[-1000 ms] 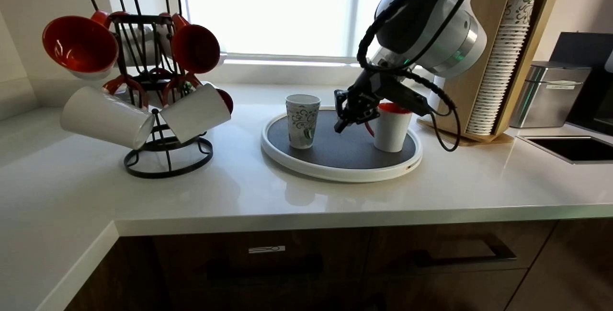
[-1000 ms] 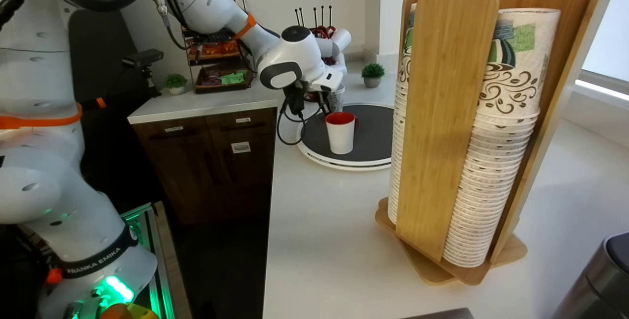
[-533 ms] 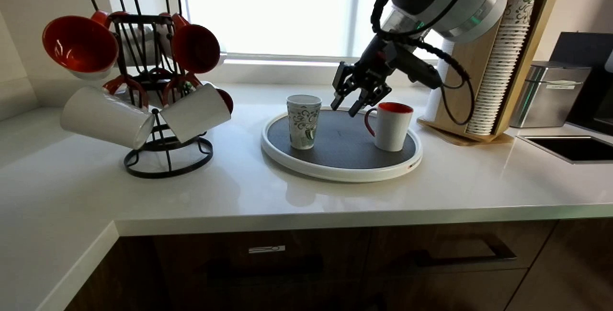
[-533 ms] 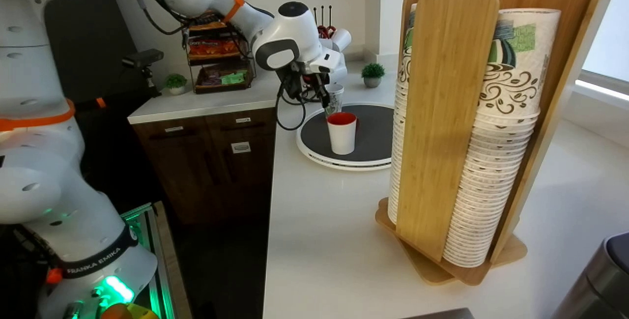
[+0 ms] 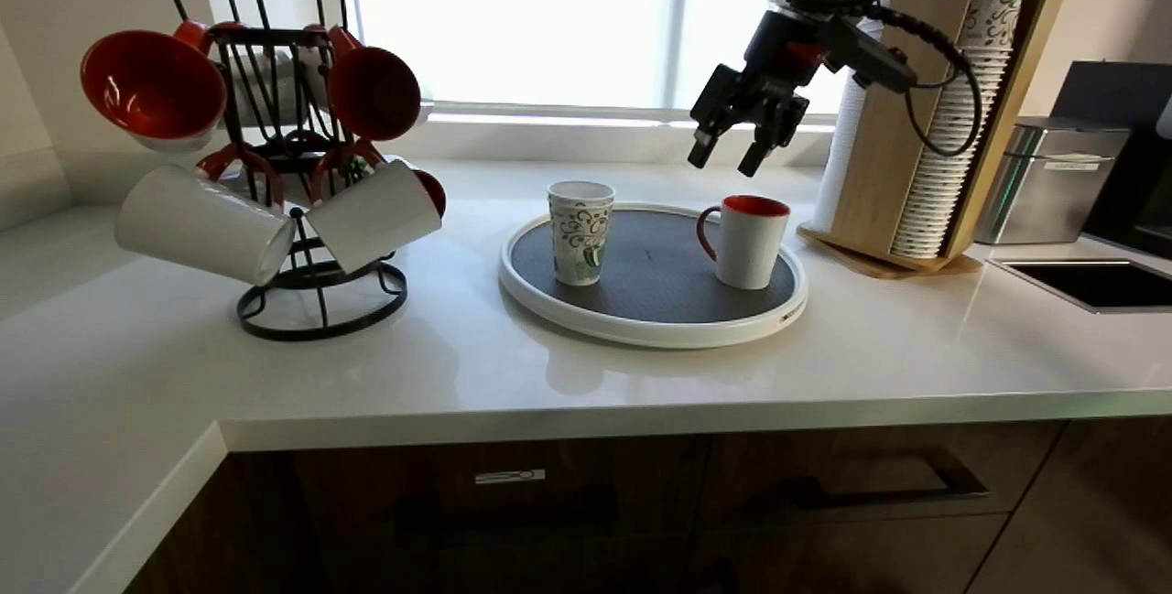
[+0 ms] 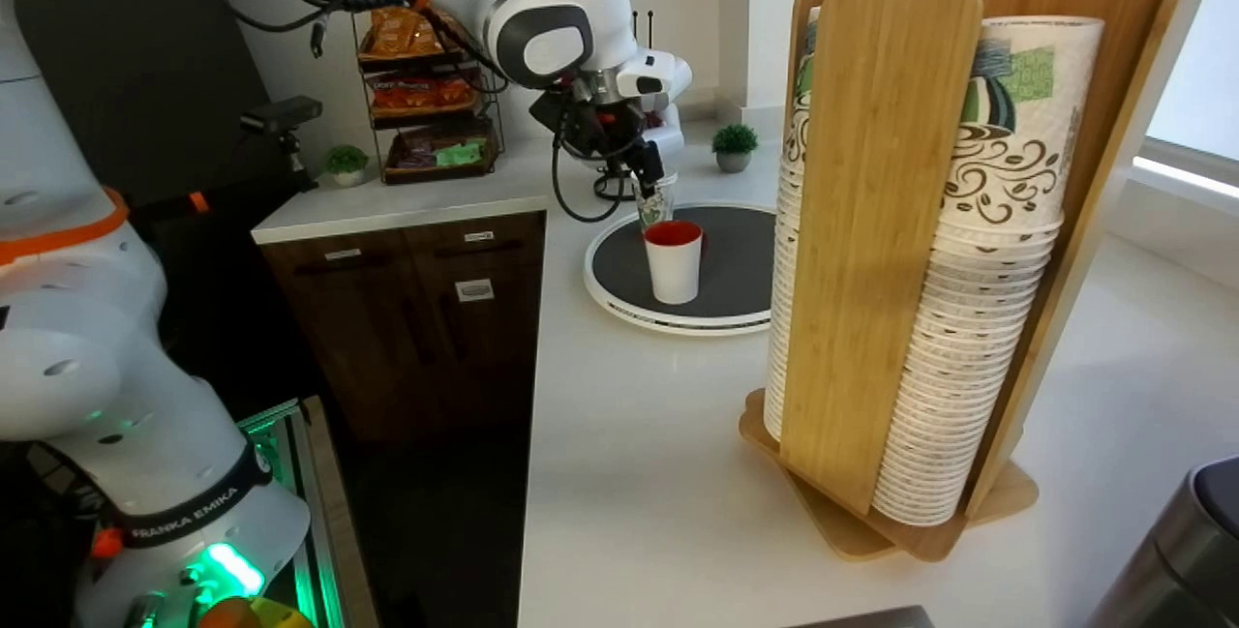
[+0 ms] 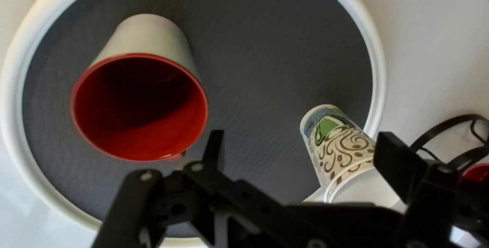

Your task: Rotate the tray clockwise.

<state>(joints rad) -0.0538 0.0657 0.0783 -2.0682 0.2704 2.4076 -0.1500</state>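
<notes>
I have the hand [image 5: 723, 162] tilted over the tray [image 5: 652, 269], and in the wrist view its two fingers [image 7: 399, 166] stand wide apart. In an exterior view their tips hang higher than the white mug [image 5: 753, 251]. The tray lies flat on the tabletop [image 5: 430, 383], between the black mug rack [image 5: 267, 37] and the wooden holder [image 6: 871, 241], with the mug upright on one side and a paper cup [image 5: 581, 232] upright on the other.

On my arm [image 6: 68, 347], the black band [image 6: 194, 512] near the base reads FRANKA EMIKA in white capitals. The stacked cups [image 6: 1012, 125] in the holder are printed with brown swirls and a green patch, as is the paper cup. Below the tabletop, a drawer front [image 5: 641, 475] bears a label [image 5: 510, 477] with a small outline drawing. I can't read the white sticker [image 6: 474, 290] on the far cabinet [image 6: 407, 318], the print on the red bag [image 6: 407, 91], or the marking on the steel container [image 5: 1048, 196].
</notes>
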